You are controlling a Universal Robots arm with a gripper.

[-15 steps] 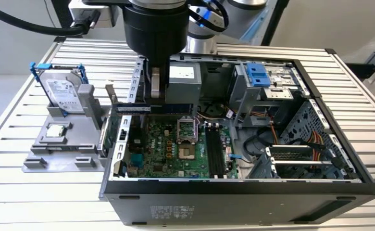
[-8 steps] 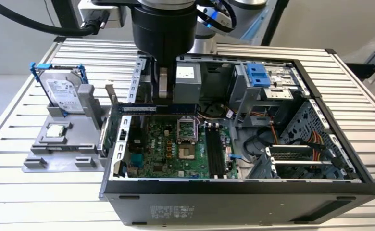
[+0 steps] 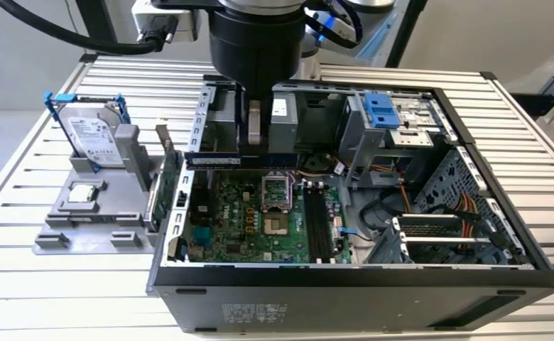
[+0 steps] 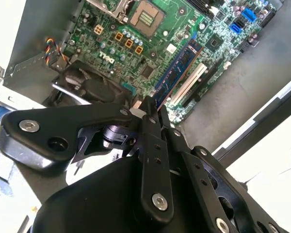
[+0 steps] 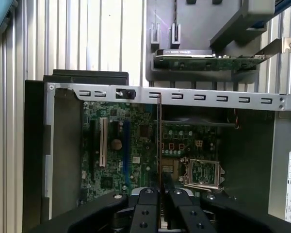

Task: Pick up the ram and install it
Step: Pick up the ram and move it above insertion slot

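— Black front wall nearest the lens: a computer case (image 3: 353, 302) lay open on a slatted metal table (image 3: 50, 298). What stood beside it?

— Toward the exterior view's left, near the table's edge, a grey holder (image 3: 87, 220) carried a hard drive (image 3: 97, 138) with blue rails. A green expansion card (image 3: 170, 192) stood on edge between the holder and the case.

— And the ram?

— The ram (image 3: 215, 160) was clamped in the gripper (image 3: 255, 150), fingers closed on the blue stick, above the motherboard (image 3: 229, 220) at the far side of the case. Its long axis ran from the exterior view's left to right.

— How did that sit with the slots?

— Crosswise, by my reading. The black slots (image 3: 317, 227) ran toward the case's front wall, below the gripper and to the exterior view's right.

— Any writing?

— White stickers on the drive and on the metal box inside the case; their print went unquoted.
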